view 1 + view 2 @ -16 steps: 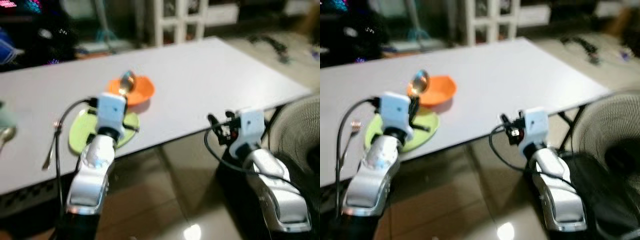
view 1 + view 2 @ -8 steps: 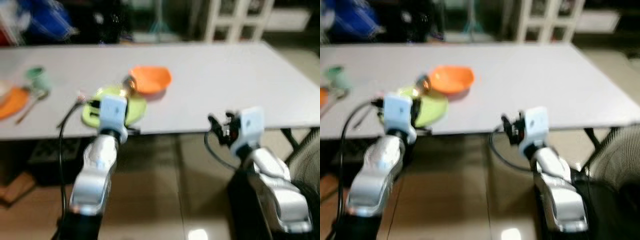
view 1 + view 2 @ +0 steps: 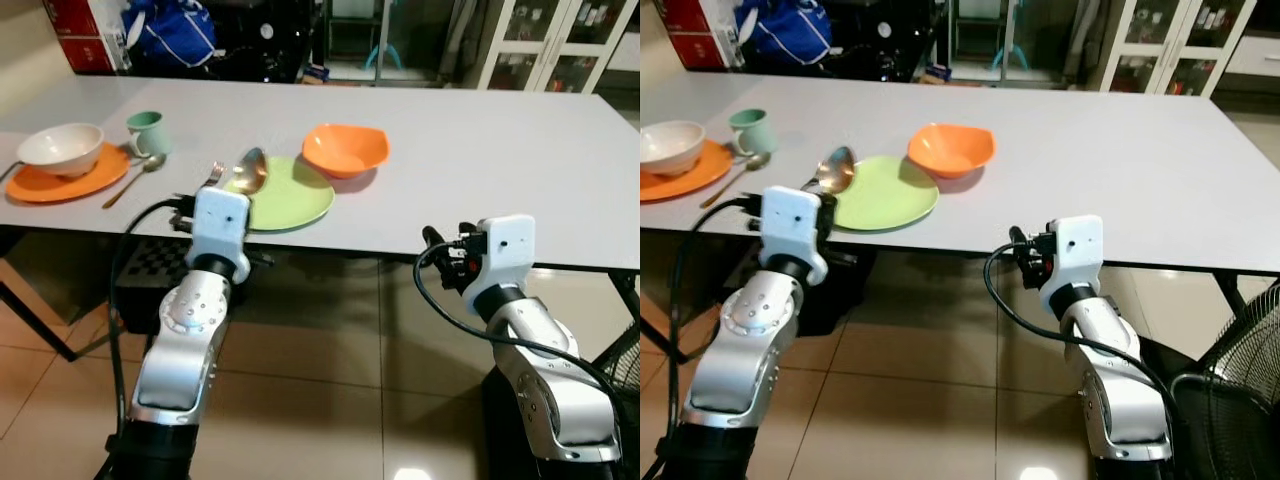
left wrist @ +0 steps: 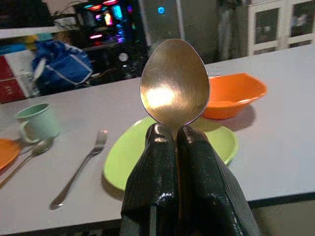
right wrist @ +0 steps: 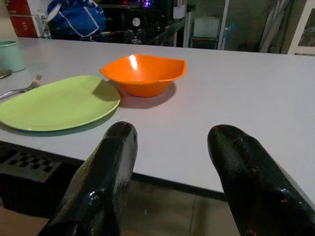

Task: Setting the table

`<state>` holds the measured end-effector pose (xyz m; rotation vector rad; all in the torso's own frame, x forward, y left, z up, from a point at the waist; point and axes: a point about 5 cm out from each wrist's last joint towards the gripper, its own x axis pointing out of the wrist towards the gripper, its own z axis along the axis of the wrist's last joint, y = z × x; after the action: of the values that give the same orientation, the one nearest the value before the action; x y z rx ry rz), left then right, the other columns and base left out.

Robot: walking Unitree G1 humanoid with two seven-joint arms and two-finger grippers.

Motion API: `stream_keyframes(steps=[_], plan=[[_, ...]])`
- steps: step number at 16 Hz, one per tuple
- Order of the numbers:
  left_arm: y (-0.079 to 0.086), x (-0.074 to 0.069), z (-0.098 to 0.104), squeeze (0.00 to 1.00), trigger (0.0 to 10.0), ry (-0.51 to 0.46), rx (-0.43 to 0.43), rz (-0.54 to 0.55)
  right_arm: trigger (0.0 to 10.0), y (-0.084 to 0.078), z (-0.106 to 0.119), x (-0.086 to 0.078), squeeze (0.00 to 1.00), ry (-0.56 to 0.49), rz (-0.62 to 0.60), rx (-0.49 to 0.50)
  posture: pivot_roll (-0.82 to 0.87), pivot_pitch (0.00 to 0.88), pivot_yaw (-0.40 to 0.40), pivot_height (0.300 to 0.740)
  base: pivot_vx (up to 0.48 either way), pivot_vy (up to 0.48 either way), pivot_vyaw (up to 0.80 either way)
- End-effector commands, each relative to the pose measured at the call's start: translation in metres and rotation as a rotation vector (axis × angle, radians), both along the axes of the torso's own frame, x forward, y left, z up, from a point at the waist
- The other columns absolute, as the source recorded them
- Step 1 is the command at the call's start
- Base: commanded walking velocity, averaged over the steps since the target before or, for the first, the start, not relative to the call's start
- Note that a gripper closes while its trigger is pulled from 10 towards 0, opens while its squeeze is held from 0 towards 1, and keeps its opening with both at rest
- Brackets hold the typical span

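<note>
The left claw (image 4: pixel 177 140) stands at the near edge of a long white surface (image 3: pixel 500 170), its two black fingers (image 4: pixel 155 162) pressed together on the neck of a large silver metal spoon (image 4: pixel 174 81), whose bowl rises upright above the fingertips. From the head camera the spoon's bowl shows just above the left wrist housing, over the left rim of a flat round lime-green plate (image 3: pixel 290 192) that lies at the surface's front edge. A silver fork (image 4: pixel 81 167) lies on the surface just beside that plate, on the robot's left of it. Behind the plate and slightly to the right sits an orange plastic bowl with a squarish rim (image 3: pixel 345 148), close to the plate but apart from it.

The right claw (image 5: pixel 172 147) hangs above and in front of the surface's edge, its fingers (image 5: pixel 115 147) spread wide with nothing between them; it faces the orange bowl and green plate across the edge.

Farther along to the left, a second place is laid: a white bowl (image 3: pixel 60 148) rests on a flat orange plate (image 3: pixel 55 185), a pale mint-green mug (image 3: pixel 148 133) stands just beside them, and a smaller silver spoon (image 3: pixel 130 180) lies near the mug. Tan floor tiles (image 3: pixel 330 380) run beneath the surface, and a blue bag (image 3: pixel 165 30) sits beyond its far side.
</note>
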<state>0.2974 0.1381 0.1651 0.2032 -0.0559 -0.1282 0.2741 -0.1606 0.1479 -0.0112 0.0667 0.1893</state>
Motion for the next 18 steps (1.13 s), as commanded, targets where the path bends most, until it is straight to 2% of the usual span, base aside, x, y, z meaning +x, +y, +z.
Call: stream_keyframes(steps=[1,5,7,11,18], plan=[[0.0,0.001,-0.001,0.0,10.0,0.007,-0.008,-0.011,10.0,0.0,0.001,0.0,0.0,0.013,-0.006,0.012,-0.07,0.0,0.02,0.74,0.274,0.0,0.0],[-0.004,-0.002,-0.027,0.0,10.0,0.153,0.017,-0.09,10.0,0.0,-0.005,-0.002,0.0,0.037,-0.016,0.003,-0.07,0.0,0.026,0.74,0.362,0.0,-0.65],[-0.004,-0.002,-0.037,0.0,10.0,0.209,0.025,-0.1,10.0,0.0,-0.006,-0.003,0.0,0.041,-0.016,0.0,-0.07,0.0,0.026,0.74,0.368,0.0,0.0],[-0.004,0.004,-0.046,0.0,10.0,0.247,0.055,-0.107,10.0,0.005,-0.006,-0.004,0.0,0.05,0.012,0.002,-0.07,0.0,0.029,0.74,0.365,0.0,0.0],[-0.009,0.007,-0.056,0.0,10.0,0.302,0.034,-0.126,10.0,0.007,-0.008,-0.006,0.0,0.065,0.04,-0.011,-0.07,0.0,0.03,0.74,0.355,0.0,0.0]])
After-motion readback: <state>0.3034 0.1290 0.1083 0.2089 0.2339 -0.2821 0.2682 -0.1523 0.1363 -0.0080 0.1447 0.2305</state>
